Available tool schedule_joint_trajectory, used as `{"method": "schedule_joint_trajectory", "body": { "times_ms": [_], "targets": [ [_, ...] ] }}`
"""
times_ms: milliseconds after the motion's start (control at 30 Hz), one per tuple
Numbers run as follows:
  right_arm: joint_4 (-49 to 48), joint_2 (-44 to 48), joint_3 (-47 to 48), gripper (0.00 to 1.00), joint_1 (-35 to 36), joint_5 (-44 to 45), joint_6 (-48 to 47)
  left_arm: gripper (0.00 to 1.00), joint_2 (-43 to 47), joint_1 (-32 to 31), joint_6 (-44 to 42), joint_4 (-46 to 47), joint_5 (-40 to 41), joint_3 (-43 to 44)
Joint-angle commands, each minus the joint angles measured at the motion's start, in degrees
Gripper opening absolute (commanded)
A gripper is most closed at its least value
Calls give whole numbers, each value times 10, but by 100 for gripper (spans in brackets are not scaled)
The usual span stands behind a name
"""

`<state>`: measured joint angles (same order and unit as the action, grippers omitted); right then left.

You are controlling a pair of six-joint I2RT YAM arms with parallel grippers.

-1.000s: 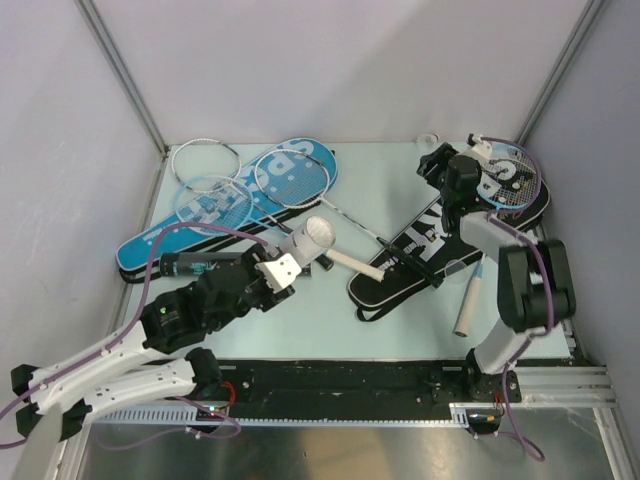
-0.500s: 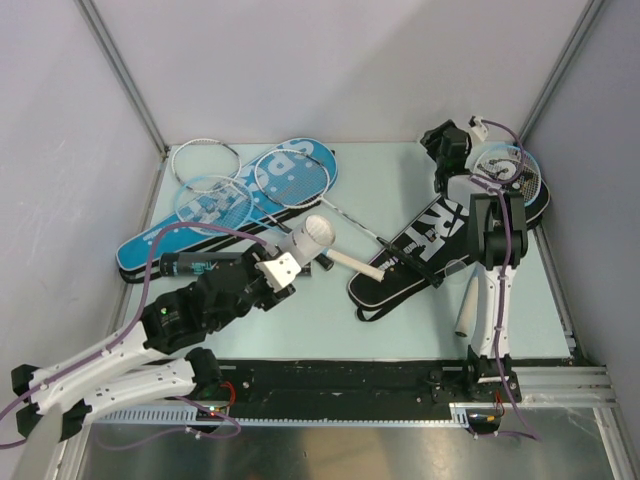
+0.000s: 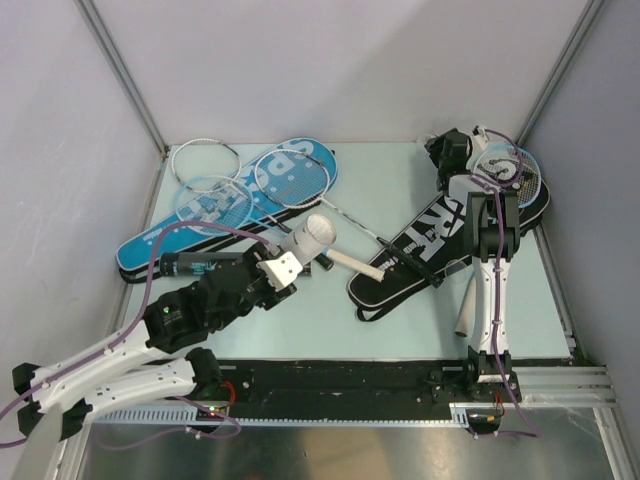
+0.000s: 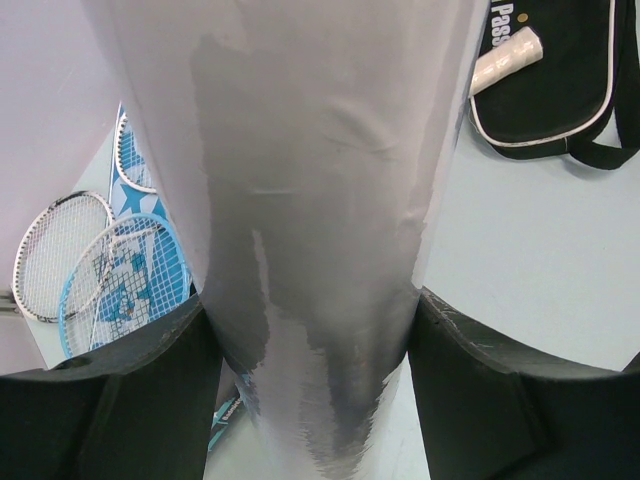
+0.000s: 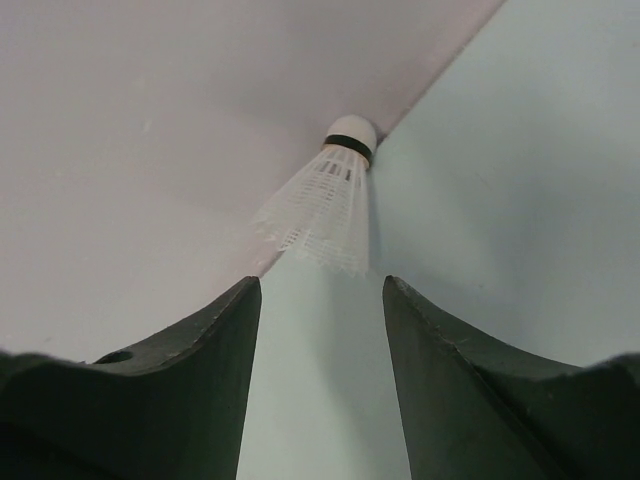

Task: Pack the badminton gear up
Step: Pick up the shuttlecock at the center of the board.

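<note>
Right wrist: shuttlecock [image 5: 330,205] at wall [image 5: 150,130] base, partly seen in top ext.

rackets [image 3: 290,178]: 4
covers [image 3: 420,250]: 2, one blue, one black
tubes [image 3: 312,237]: 2, one white, one black
shuttlecocks [image 5: 328,205]: 1

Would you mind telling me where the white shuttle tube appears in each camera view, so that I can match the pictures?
Top external: white shuttle tube left of centre, held by the left gripper.
Left wrist: the tube fills the middle, between the fingers.
Right wrist: not in it.
Shared landmark: the black racket cover, right of centre from above, top right in the left wrist view.
</note>
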<state>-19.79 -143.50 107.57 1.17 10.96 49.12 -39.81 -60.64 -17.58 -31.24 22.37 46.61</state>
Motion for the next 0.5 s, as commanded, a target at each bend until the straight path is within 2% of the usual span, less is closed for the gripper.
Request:
{"method": "schedule_joint_trajectory", "body": {
  "times_ms": [0,267,467],
  "targets": [
    [23,-13,37,57,-6,-10,48,31,2,-3,-5,39,13,6],
    [48,-42,66,55,-6,-6,111,32,6,-2,-8,40,16,8],
    [80,-95,146,53,-6,-13,147,32,15,-1,-12,40,22,8]
  ]
}}
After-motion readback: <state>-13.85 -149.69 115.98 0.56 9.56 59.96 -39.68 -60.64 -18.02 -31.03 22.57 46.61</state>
